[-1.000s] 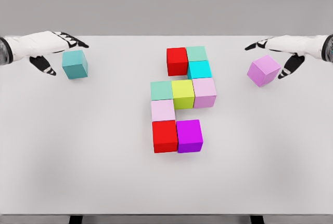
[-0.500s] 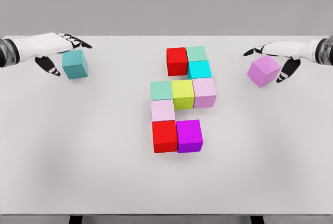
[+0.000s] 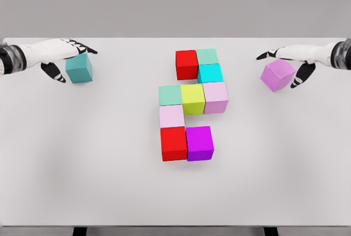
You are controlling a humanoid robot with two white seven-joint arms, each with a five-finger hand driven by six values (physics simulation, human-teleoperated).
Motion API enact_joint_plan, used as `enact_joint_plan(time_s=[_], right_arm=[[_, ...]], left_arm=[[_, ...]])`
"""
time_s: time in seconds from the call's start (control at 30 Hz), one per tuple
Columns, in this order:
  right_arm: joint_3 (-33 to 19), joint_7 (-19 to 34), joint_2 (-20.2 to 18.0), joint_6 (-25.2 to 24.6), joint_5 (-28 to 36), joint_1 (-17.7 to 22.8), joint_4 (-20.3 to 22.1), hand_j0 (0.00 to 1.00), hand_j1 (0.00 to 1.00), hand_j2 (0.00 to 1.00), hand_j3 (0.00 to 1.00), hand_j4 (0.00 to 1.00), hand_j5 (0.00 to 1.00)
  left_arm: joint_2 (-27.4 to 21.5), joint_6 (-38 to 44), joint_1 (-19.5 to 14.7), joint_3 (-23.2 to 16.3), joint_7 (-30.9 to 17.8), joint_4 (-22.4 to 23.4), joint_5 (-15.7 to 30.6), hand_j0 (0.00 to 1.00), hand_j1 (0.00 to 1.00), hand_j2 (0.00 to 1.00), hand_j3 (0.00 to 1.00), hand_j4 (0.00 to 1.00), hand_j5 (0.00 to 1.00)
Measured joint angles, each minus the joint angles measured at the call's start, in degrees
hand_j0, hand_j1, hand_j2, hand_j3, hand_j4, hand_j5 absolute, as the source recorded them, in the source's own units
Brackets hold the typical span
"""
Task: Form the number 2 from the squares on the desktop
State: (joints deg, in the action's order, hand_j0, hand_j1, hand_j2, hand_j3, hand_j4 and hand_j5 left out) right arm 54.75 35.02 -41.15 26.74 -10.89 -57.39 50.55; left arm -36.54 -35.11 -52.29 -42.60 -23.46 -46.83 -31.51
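Several cubes form a figure in the middle of the white table [image 3: 98, 170]: a red cube [image 3: 186, 64] and mint cube [image 3: 207, 56] on top, then a cyan cube [image 3: 209, 73]. Below come a pink cube [image 3: 215, 97], a yellow-green cube [image 3: 193, 99], a green cube [image 3: 170, 95], a pale pink cube [image 3: 171, 116], a second red cube [image 3: 174, 143] and a purple cube [image 3: 199, 142]. A teal cube [image 3: 79, 68] lies at the far left, my left hand [image 3: 74, 63] spread over it. A turned violet cube [image 3: 278, 74] lies far right, my right hand [image 3: 279, 65] arched open around it.
The table's far edge [image 3: 142, 38] runs just behind both hands. Bare table surface lies between each outer cube and the middle figure, and across the front half.
Both hands have crept slightly further over their cubes. The teal and violet cubes have not moved, and neither has the middle figure.
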Motion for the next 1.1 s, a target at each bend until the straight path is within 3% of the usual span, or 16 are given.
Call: enact_joint_plan(time_s=[0.57, 1.1], right_arm=[[0.02, 0.0, 1.57, 0.06, -1.35, -0.44, -2.85, 0.95, 0.95, 0.95, 0.95, 0.95, 0.95], [0.27, 0.0, 2.59, 0.27, -2.86, -0.79, -4.59, 0.86, 0.86, 0.86, 0.86, 0.86, 0.86]], left_arm=[[1.99, 0.01, 0.0, -0.02, 1.87, 3.09, -1.44, 0.99, 0.99, 0.99, 0.99, 0.99, 0.99], [2.37, 0.05, 0.0, 0.01, 1.7, 4.09, -1.22, 0.64, 0.64, 0.64, 0.64, 0.64, 0.64]])
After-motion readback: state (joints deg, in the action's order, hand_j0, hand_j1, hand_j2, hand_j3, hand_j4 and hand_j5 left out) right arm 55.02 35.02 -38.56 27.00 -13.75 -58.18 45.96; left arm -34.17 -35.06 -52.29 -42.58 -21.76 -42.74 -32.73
